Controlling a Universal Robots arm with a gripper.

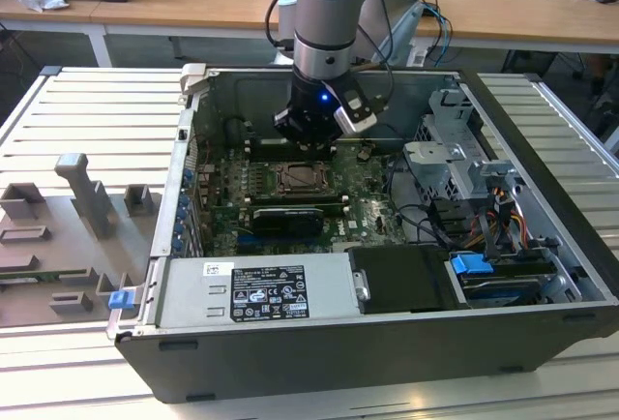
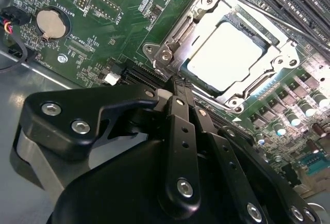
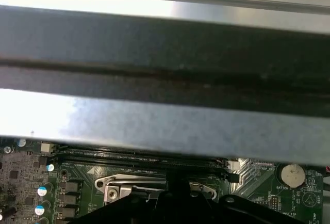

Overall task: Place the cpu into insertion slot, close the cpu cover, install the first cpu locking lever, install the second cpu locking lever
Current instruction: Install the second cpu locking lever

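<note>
Exterior view: tool [image 1: 308,141] is just beyond insertion slot [image 1: 300,178] edge.

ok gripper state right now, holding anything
gripper: fingers shut together, holding nothing, tips by the edge of the cpu cover, which lies closed over the cpu.

Pale silvery square cpu [image 2: 230,54] is seen seated in the silvery-rimmed square insertion slot [image 2: 178,34] on the green circuit board [image 2: 129,12]. Thin silvery metal cpu cover [image 2: 233,96] is laid flat around the chip, which is framed by its window. Black gripper [image 2: 178,91] is positioned at the socket's edge, jaws drawn together, tips just beside the cover frame. A round silver coin cell battery [image 2: 51,24] is visible well apart from the socket.
</note>
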